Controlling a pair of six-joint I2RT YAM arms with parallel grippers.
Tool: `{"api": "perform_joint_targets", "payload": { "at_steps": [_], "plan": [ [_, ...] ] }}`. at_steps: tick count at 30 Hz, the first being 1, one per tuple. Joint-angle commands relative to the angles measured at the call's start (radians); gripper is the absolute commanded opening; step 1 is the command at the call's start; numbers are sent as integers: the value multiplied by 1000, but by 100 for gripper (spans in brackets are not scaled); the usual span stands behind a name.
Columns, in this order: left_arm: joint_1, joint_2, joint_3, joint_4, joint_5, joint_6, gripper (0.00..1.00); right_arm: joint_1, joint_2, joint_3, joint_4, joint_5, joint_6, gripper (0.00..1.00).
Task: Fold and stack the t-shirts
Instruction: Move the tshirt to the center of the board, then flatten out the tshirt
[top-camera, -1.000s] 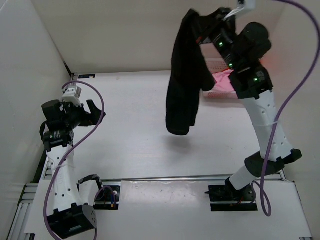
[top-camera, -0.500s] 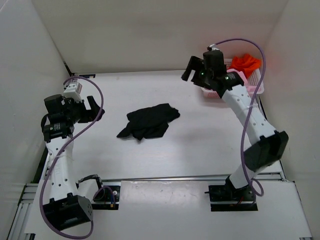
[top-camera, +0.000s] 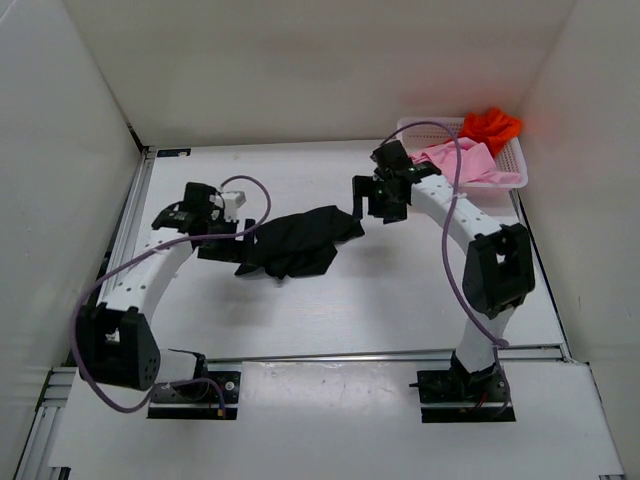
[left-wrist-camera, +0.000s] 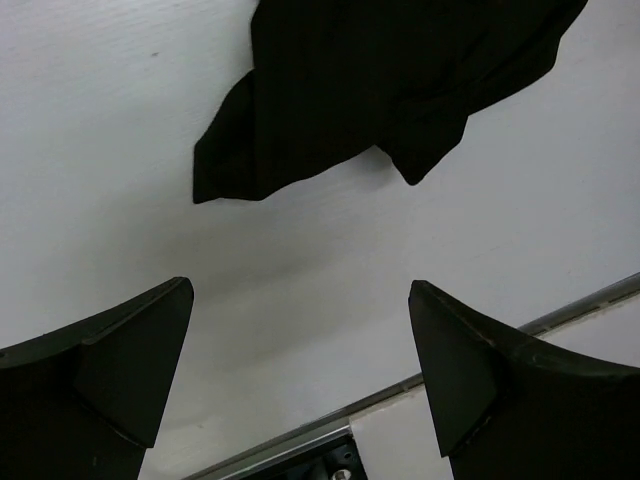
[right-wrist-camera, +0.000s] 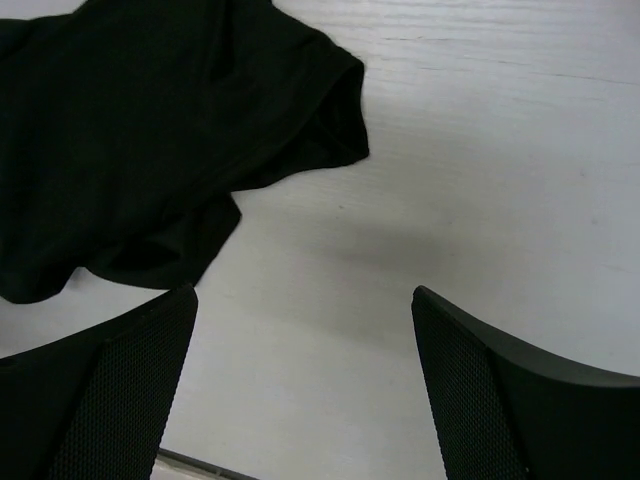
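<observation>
The black t-shirt lies crumpled on the table's middle; it also fills the top of the left wrist view and the upper left of the right wrist view. My left gripper hovers open at the shirt's left edge, holding nothing. At the shirt's right edge my right gripper is open too, with bare table between its fingers. The pink t-shirt and the orange-red t-shirt lie bunched in the basket.
The white mesh basket stands at the back right corner against the wall. White walls close in the table on the left, back and right. A metal rail runs along the near edge.
The black t-shirt hung high from my shut right gripper a second ago; it was let go and now lies on the table. Both arms have moved in toward it, one on each side.
</observation>
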Motion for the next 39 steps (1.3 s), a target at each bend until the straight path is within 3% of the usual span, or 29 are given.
{"api": "perform_joint_targets", "payload": {
  "at_steps": [1, 4, 7, 12, 14, 15, 17, 18, 21, 22, 26, 32, 35, 39],
  "plan": [
    [-86, 38, -3, 74, -71, 0, 100, -5, 92, 46, 40, -39, -28, 91],
    [-135, 146, 8, 142, -151, 0, 98, -5, 193, 95, 49, -39, -18, 90],
    [-149, 273, 55, 175, -225, 0, 89, -5, 273, 150, 49, -39, -8, 87],
    [-149, 384, 127, 194, -256, 0, 49, -5, 361, 207, 40, -29, 24, 81],
    [-149, 395, 127, 194, -256, 0, 41, -5, 391, 222, 40, -29, 33, 75],
    [-149, 395, 127, 194, -246, 0, 36, -5, 402, 232, 40, -52, 33, 65],
    [-149, 395, 127, 194, -246, 0, 14, -5, 402, 232, 40, -83, 33, 52],
    [-149, 395, 127, 194, -246, 0, 10, -5, 402, 232, 40, -97, 33, 30],
    [-149, 395, 127, 194, -259, 0, 10, -5, 391, 207, 49, -128, 33, 4],
    [-149, 395, 127, 194, -271, 0, 10, -5, 364, 196, 49, -128, 19, 0],
    [-121, 303, 139, 141, -285, 0, 10, -14, 206, 89, 68, -137, -31, 0],
    [-40, 60, 322, 13, -327, 0, 10, -26, -245, -165, 108, -186, -154, 0],
    [-19, -25, 435, 2, -378, 0, 10, 53, -494, -218, 97, -227, -230, 0],
    [1, -45, 629, -10, -415, 0, 10, 190, -627, -184, 52, -227, -271, 0]
  ]
}}
